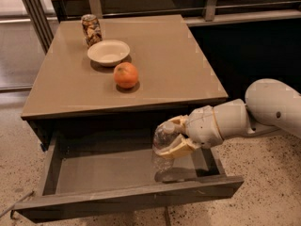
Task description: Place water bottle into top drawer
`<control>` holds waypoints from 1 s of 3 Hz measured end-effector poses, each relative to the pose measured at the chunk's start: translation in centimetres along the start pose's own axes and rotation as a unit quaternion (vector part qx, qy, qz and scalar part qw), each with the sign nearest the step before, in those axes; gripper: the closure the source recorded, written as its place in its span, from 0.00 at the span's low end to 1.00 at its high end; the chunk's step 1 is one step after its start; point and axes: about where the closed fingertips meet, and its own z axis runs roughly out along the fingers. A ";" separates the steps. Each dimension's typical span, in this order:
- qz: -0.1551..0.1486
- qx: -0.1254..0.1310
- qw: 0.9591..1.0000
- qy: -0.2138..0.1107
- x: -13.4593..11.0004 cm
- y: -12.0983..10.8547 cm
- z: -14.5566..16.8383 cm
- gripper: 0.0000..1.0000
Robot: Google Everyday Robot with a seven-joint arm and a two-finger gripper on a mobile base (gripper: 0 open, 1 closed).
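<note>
Water bottle [162,160] held upright within open top drawer [127,200], right end, just behind front panel. Gripper [173,136] jaws pinched around bottle's upper body. Risk: bottle toppled if released before base is seated.
</note>
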 end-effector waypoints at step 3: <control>0.001 -0.029 0.999 -0.020 7.1 -1.9 5.0 1.00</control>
